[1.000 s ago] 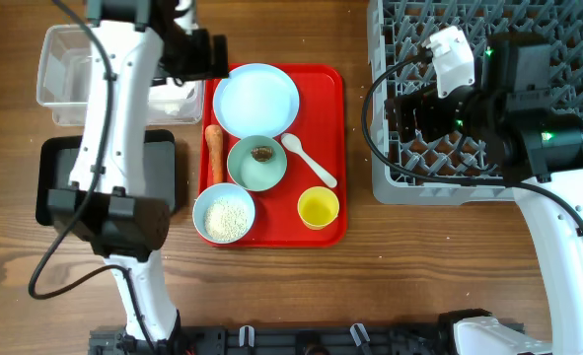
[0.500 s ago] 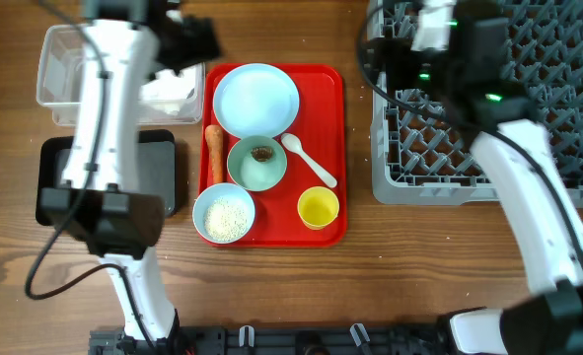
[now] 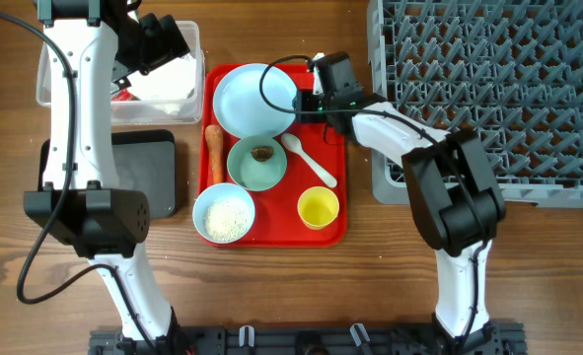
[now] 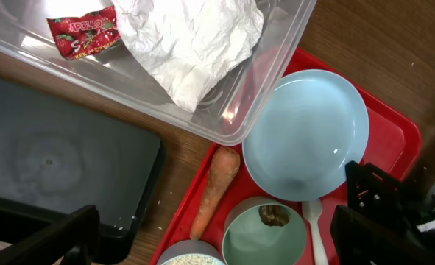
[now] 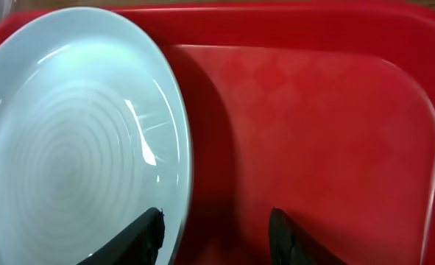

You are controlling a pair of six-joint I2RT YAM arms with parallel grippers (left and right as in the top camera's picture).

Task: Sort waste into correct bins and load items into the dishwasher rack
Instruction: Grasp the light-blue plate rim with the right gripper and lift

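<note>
Swinging off the dishwasher rack (image 3: 488,89), the right gripper (image 5: 213,228) reaches the light blue plate (image 5: 70,147) at three o'clock, jaws open; the left gripper (image 4: 217,232) hangs open and empty. Plate pickup looks next.

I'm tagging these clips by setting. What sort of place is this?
Likely a robotics lab bench staged as a dish-clearing station, not a real kitchen: a left arm and right arm reach over a wooden table, with a loaded red tray beside a grey dishwasher rack.
</note>
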